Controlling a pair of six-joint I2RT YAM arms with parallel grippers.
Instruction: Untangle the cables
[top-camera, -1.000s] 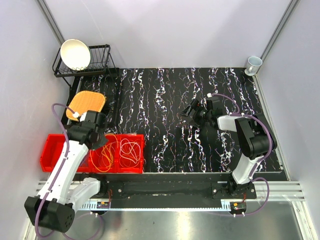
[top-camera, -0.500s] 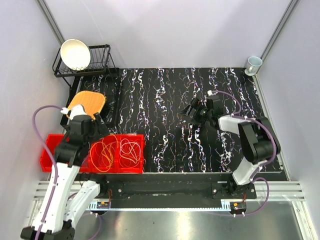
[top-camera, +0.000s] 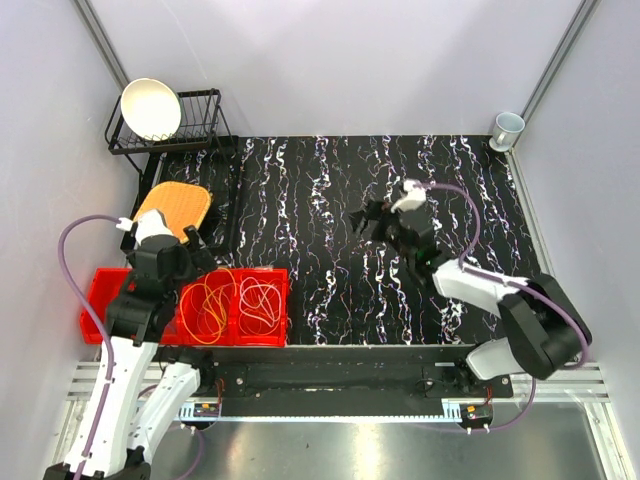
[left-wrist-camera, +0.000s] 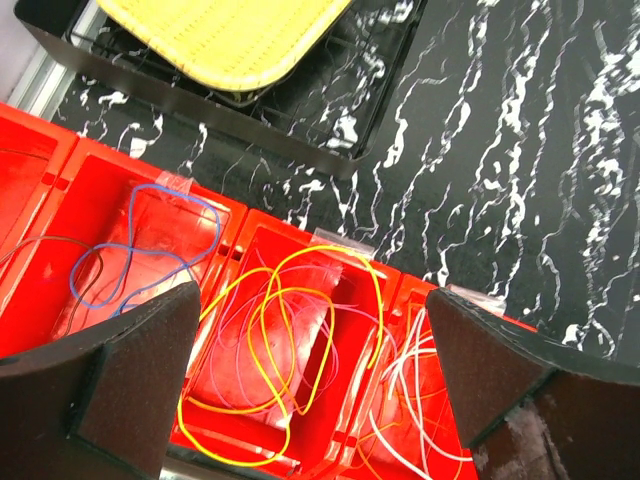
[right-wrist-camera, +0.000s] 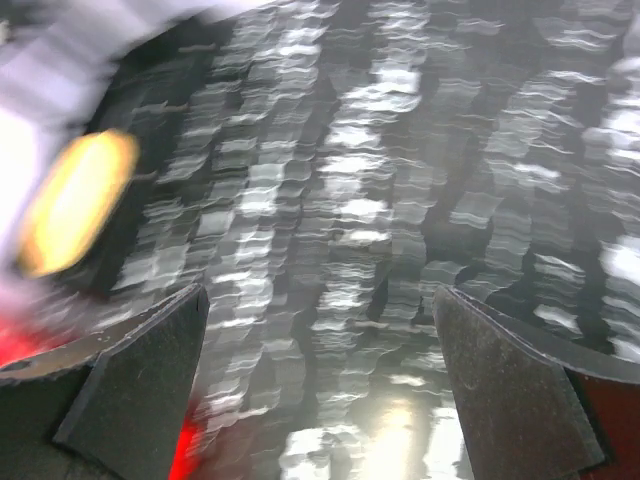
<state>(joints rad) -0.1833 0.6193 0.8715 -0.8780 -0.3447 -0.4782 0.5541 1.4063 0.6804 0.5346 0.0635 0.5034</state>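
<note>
Left pincer (left-wrist-camera: 315, 385) has just sprung open and pulled up off the red bin (top-camera: 98, 300). Its jaws stand wide with nothing in them, so we judge one cable dropped and sorted. The cables (top-camera: 208, 306) lie right below it: orange-yellow between the fingers, blue by one, whitish by the other. Right pincer (top-camera: 368, 224) is spread and empty over the surface, with the cables well off to its left.
</note>
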